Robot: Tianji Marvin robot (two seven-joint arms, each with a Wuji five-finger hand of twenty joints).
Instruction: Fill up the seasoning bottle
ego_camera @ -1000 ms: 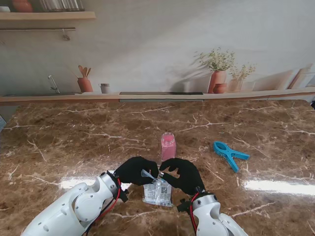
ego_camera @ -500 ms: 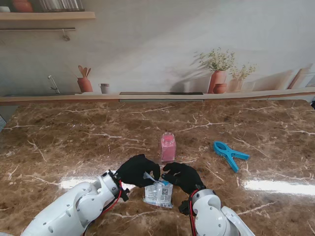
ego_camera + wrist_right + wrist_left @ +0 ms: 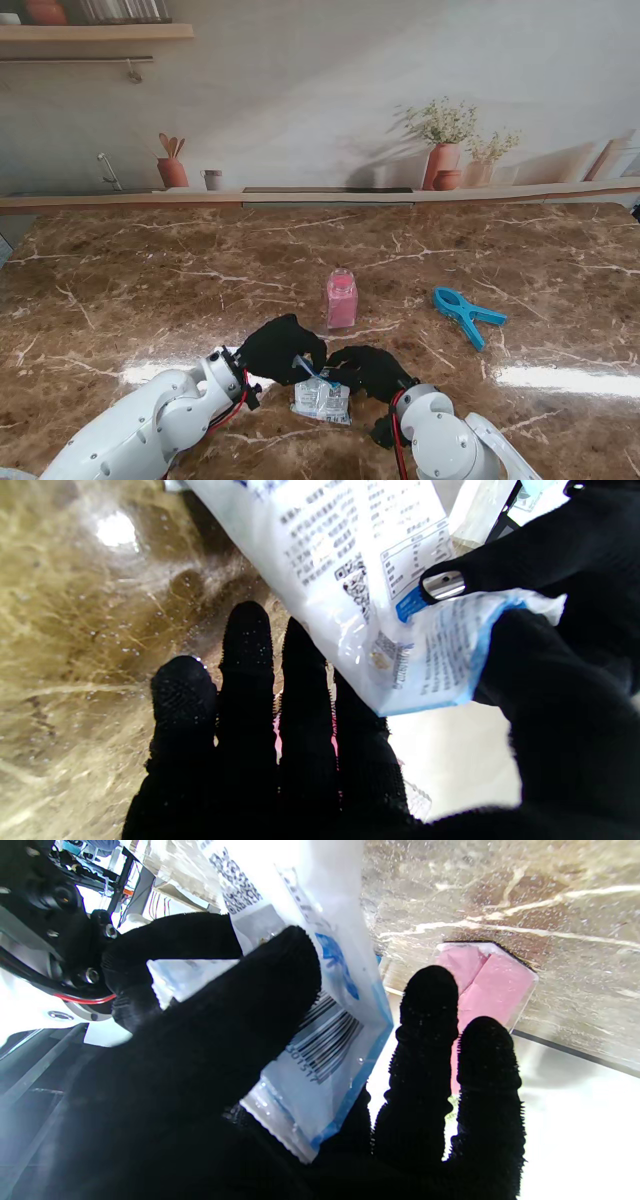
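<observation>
A clear seasoning bottle (image 3: 341, 297) with pink contents stands upright on the marble counter, just beyond my hands; it shows in the left wrist view as the pink bottle (image 3: 480, 985). A white and blue seasoning packet (image 3: 321, 394) is between both black-gloved hands. My left hand (image 3: 281, 347) pinches one top corner of the packet (image 3: 320, 1005) between thumb and forefinger. My right hand (image 3: 366, 370) is closing on the other top corner of the packet (image 3: 400, 605). The packet's lower part rests on or just over the counter; I cannot tell which.
A blue clip (image 3: 466, 312) lies on the counter to the right of the bottle. The brown marble counter (image 3: 150, 290) reaches back to a wall with a ledge holding terracotta pots (image 3: 441, 160).
My right hand has drawn back toward me and sunk lower, coming down to the packet. The left hand has held nearly still. The bottle has not moved.
</observation>
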